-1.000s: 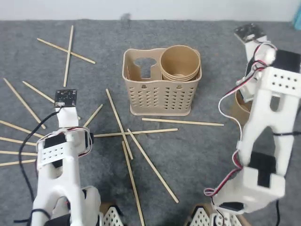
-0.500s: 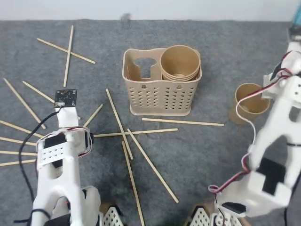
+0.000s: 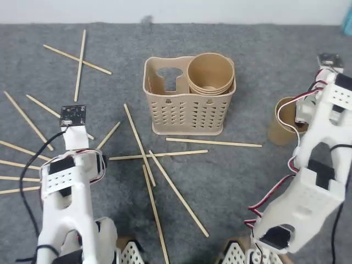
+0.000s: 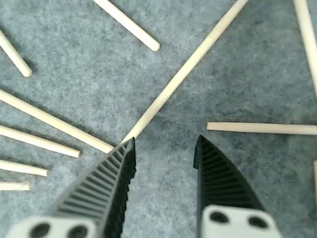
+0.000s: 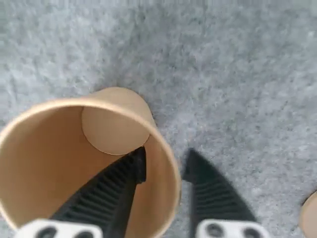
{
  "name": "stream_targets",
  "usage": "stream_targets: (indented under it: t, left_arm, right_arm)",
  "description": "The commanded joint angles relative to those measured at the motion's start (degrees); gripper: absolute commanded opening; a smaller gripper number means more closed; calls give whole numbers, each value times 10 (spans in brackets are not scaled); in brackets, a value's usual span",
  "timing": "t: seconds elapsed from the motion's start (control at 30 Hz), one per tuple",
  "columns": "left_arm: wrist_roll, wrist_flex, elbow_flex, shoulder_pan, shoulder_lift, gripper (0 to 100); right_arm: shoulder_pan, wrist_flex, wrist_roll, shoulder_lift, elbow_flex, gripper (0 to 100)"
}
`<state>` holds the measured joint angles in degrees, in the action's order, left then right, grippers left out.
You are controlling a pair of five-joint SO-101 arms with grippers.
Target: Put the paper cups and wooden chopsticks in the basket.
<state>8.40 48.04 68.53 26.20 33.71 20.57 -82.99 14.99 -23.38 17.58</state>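
A loose brown paper cup (image 3: 279, 130) stands upright on the grey carpet, right of the beige basket (image 3: 181, 113). My right gripper (image 5: 166, 157) is open astride its rim: one finger inside the paper cup (image 5: 59, 163), the other outside its wall. A stack of paper cups (image 3: 210, 71) sits in the basket's right compartment. Wooden chopsticks (image 3: 158, 155) lie scattered on the carpet. My left gripper (image 4: 163, 148) is open just above the carpet, one fingertip at the end of a slanted chopstick (image 4: 183, 69), with another chopstick (image 4: 262, 128) beside the other finger.
More chopsticks lie at the left edge (image 3: 22, 118), the back left (image 3: 80, 58) and in front of the basket (image 3: 213, 142). The basket's left compartment (image 3: 165, 82) holds nothing. The left arm (image 3: 69, 176) and right arm (image 3: 322, 143) rise from the near edge.
The right arm swung right, uncovering the loose cup, then came back down with its gripper over the cup's rim. The left arm shifted slightly to the left.
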Motion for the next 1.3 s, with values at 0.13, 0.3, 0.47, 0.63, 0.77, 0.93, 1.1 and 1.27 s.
stream_targets:
  t: [0.13,0.3,0.47,0.63,0.77,0.93,1.1,1.27]
  left_arm:
    - [3,-9,-4,5,18,184]
    - [2,-9,-4,5,18,184]
    - [2,-9,-5,5,18,184]
    - [2,-9,-5,5,18,184]
    - [2,-9,-5,6,18,184]
    - [2,-9,-5,6,18,184]
    - [2,-10,-6,5,18,184]
    - [2,-11,-6,4,18,184]
  right_arm:
    - [21,-71,-5,89,98,6]
    - [18,-128,-38,154,160,6]
    - [-15,-165,-93,216,268,6]
    - [-108,-182,-145,241,387,6]
    - [-211,-184,-152,240,429,6]
    - [-304,-183,-152,240,428,6]
    - [-335,-193,-150,240,427,6]
    - [-343,-196,-150,220,389,6]
